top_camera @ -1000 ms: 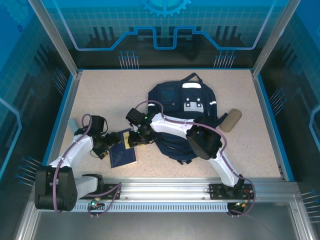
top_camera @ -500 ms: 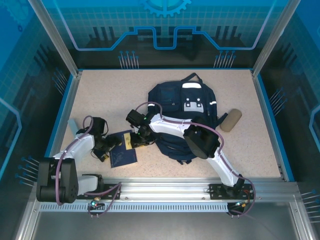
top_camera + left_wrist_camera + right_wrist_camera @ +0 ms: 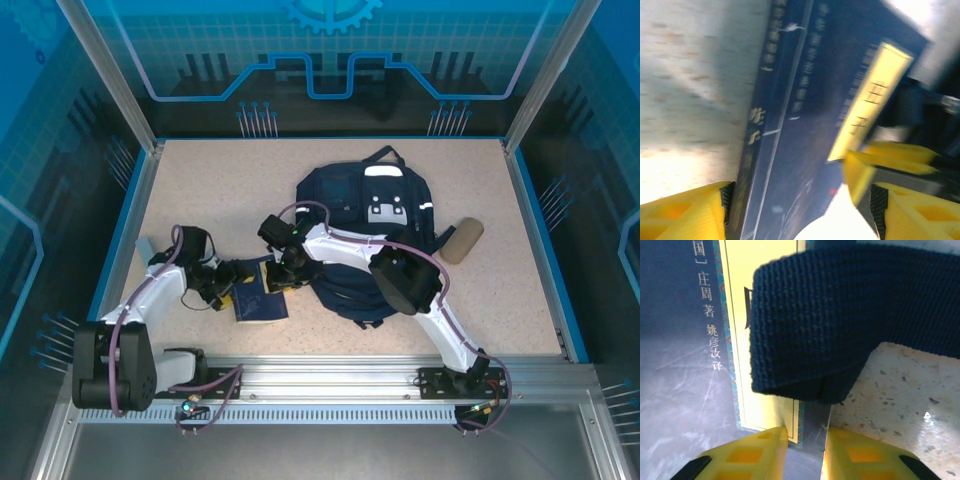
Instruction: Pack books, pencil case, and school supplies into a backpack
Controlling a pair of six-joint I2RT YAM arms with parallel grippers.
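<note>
Nothing looks packed yet. The book lies on the table, lower left of centre, just beside the backpack. The right gripper pinches a cover's edge below a strap; the left gripper straddles the cover, fingers spread. At the right a tan case is also left to pack.

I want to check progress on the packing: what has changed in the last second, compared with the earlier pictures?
The book slid right, toward the backpack, and turned a little. The left tool followed it, open astride it; the right tool closed tighter on its edge. The backpack and tan pouch stayed put.
</note>
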